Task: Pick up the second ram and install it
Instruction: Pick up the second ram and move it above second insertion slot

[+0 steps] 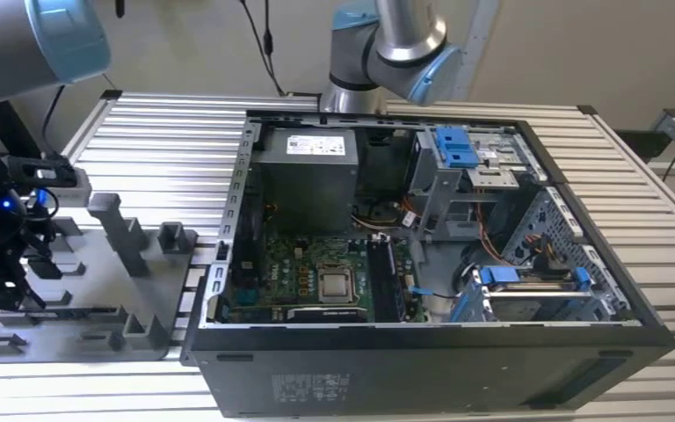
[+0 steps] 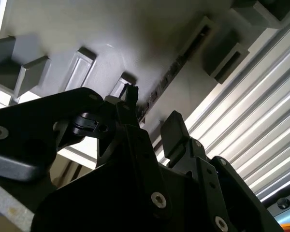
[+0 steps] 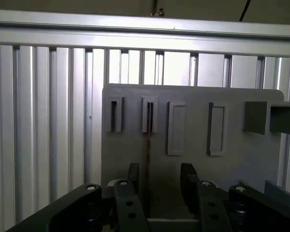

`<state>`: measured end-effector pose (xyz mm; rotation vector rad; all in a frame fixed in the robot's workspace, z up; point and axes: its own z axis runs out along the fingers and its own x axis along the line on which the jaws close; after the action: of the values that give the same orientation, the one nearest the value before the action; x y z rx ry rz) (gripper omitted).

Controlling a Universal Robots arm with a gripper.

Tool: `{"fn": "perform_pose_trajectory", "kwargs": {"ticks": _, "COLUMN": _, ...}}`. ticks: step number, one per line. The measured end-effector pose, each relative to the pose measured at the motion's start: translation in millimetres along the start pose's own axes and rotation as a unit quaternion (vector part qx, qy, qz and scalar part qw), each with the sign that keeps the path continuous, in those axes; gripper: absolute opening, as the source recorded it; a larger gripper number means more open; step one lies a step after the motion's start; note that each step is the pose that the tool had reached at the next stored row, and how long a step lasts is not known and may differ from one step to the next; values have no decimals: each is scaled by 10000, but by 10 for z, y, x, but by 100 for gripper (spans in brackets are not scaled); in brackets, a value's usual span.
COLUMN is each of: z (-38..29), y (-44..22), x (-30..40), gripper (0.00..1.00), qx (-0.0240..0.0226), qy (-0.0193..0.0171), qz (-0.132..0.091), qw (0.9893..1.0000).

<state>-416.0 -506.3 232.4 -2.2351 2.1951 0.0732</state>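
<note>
Over slatted tabletop (image 3: pixel 38 121), first wrist view shows pincer (image 3: pixel 159 175) seemingly straddling ram (image 3: pixel 148 145).

The exterior view looks down from high and fairly far off over the slatted aluminium table (image 1: pixel 138 149). The open black computer case (image 1: pixel 431 360) is mid-frame and the grey plastic fixture plate (image 1: pixel 85 294) is at the exterior view's left. Both wrist views sit close above that plate: the first faces it squarely past the black pincer (image 3: pixel 159 174), the second obliquely.
</note>
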Motion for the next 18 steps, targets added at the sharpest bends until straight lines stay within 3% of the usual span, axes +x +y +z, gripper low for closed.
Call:
{"fn": "perform_pose_trajectory", "kwargs": {"ticks": 14, "z": 249, "y": 26, "x": 48, "gripper": 48, "qx": -1, "qy": 1, "qz": -34, "qw": 10000}}
{"fn": "perform_pose_trajectory", "kwargs": {"ticks": 18, "z": 286, "y": 32, "x": 53, "gripper": 48, "qx": -3, "qy": 9, "qz": -79, "qw": 10000}}
